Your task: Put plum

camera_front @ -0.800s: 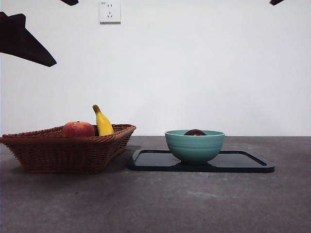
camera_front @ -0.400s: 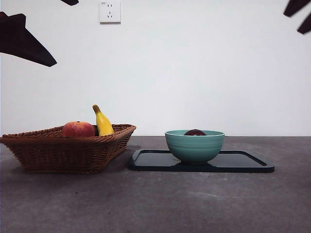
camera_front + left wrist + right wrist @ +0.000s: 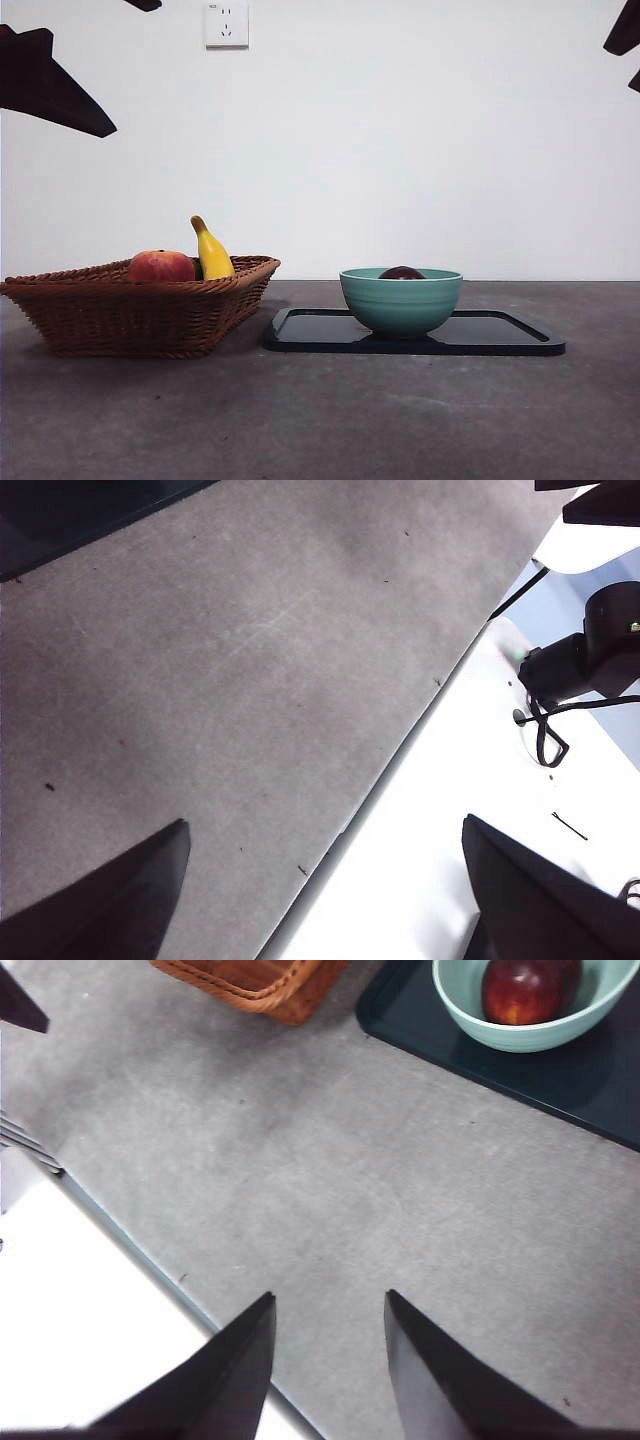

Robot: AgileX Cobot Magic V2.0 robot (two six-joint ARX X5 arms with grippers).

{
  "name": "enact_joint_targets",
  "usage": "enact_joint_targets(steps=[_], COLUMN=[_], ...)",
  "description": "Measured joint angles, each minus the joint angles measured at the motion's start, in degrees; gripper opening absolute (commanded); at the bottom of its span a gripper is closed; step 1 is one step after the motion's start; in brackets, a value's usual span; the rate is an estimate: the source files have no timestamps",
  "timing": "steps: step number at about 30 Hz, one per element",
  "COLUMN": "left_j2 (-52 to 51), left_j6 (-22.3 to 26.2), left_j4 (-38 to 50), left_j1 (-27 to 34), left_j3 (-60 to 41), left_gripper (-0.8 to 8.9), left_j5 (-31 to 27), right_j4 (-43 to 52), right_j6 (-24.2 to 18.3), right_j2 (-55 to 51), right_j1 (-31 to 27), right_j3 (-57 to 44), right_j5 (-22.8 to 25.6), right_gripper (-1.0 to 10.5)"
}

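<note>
Plum in the bowl, lower centre-right, on a tray.
Grey table, white wall with socket upper left; left gripper wide open, right gripper part-open, both empty.

No text reads clearly; the wall socket perhaps bears tiny marks.

Setting, as I see it from my station: a lab test bench. Evidence: bare grey felt-like counter, plain white wall with one white power socket, black mounted camera with cable at the counter's edge.
</note>
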Motion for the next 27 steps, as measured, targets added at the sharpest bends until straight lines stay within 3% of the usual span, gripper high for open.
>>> enact_joint_targets(steps=[14,19,27], left_j2=[0.0,0.0,7.1], left_j6=[0.0,-2.5,-7.9], left_j4=[0.4,6.6,11.2], left_j1=[0.0,-1.0,-3.8], left_j3=[0.0,0.0,10.1], left_gripper=[4.34,4.43,4.68], left_j5=[0.0,-0.1,-8.7], right_j4=[0.0,0.0,0.0], right_j6=[0.0,0.0,0.0], right_j2=[0.0,0.0,0.0], right_j1=[0.0,0.0,0.0], right_j3=[0.0,0.0,0.0], right_j5=[-0.3,-0.3,-0.3], right_gripper=[1.7,1.7,1.7])
